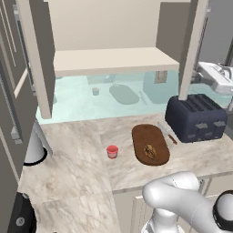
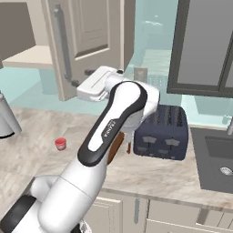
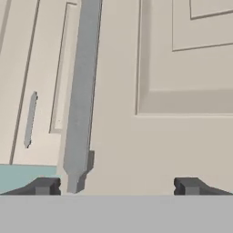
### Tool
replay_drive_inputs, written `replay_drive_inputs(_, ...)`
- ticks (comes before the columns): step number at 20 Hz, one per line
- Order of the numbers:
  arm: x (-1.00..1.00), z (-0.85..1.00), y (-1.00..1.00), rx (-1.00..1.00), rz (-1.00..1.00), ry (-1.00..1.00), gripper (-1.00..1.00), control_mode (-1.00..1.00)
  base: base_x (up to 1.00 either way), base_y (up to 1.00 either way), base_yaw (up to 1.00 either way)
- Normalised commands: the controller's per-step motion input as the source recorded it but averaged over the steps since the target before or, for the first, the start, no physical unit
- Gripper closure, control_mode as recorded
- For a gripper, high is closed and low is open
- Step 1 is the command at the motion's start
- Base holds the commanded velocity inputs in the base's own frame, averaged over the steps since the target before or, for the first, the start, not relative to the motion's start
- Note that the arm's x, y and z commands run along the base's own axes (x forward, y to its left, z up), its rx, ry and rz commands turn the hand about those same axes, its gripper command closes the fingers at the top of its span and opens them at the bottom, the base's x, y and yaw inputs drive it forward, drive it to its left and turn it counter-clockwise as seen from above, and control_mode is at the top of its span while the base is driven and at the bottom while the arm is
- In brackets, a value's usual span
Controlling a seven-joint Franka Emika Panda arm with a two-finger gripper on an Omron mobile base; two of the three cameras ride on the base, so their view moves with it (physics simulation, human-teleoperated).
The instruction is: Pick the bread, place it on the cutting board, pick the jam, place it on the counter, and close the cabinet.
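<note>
Hand view, item 1: my fingertips (image 3: 43, 185), two dark stubs spread wide apart w/ nothing between them; gripper (image 3: 117, 186) empty, facing the cabinet (image 3: 182, 136) door panel at close range. Item 2: door handle (image 3: 82, 91), vertical grey metal bar, just above my one tip, off-centre to the gap. Handling est.: door is rigid, hinged, prob. light to swing but won't flex; painted panel looks smooth, so a flat push may slide; the bar is the firmer purchase, hook or pinch mid-length, or press the panel near its free edge for leverage. Item 3, left base view: both doors stand open, cream shelf bare. Item 4: bread (image 1: 149, 151) lying on the cutting board (image 1: 143, 136), near its front end. Item 5: jam (image 1: 112, 151) upright on the counter (image 1: 73, 154), just left of the board, not touching. Item 6: toaster (image 1: 195, 117), right of board, apart. Judgement: only the closing remains.
</note>
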Motion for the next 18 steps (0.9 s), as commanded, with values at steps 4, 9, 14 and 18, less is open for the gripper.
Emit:
replay_drive_inputs(4,0.04,0.0,0.69,0.0,0.0,-0.03,-1.0,-1.0,0.0,0.0,0.0)
replay_drive_inputs(9,0.13,0.0,0.59,0.0,-0.05,-0.07,-1.0,-1.0,0.0,0.0,0.0)
replay_drive_inputs(14,0.2,0.0,0.44,0.0,-0.14,-0.08,-1.0,-1.0,0.0,0.0,0.0)
replay_drive_inputs(18,0.27,0.0,0.38,0.0,-0.19,-0.05,-1.0,-1.0,0.0,0.0,0.0)
